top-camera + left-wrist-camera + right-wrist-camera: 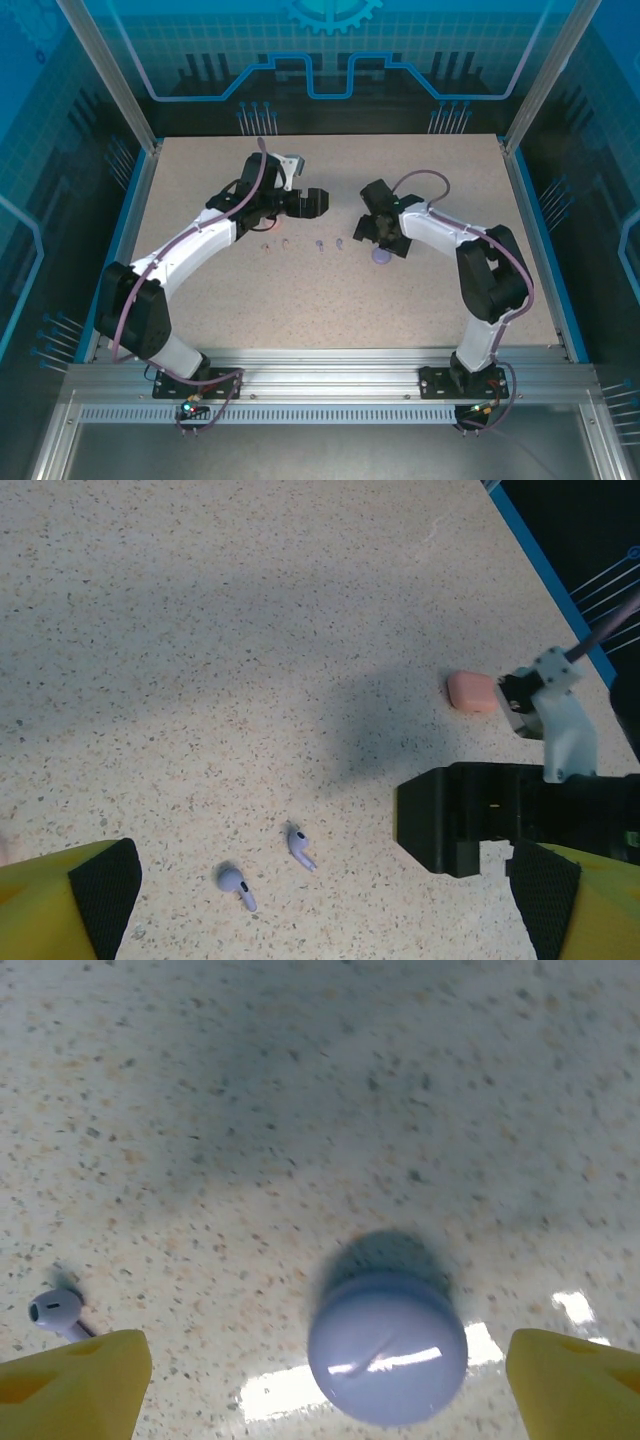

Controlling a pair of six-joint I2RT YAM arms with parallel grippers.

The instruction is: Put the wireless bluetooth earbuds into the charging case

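Observation:
A closed round purple charging case lies on the speckled table, between the spread yellow fingers of my right gripper, which is open just above it. In the top view the case sits right under the right gripper. Two purple earbuds lie loose on the table below my open left gripper, untouched. One purple earbud shows at the left edge of the right wrist view. From above, two pale pink earbuds and the purple pair lie in a row below the left gripper.
A closed coral-pink case rests beside the right arm's black gripper body. The table is bounded by blue edging and metal frame posts. Both arms reach in towards the middle.

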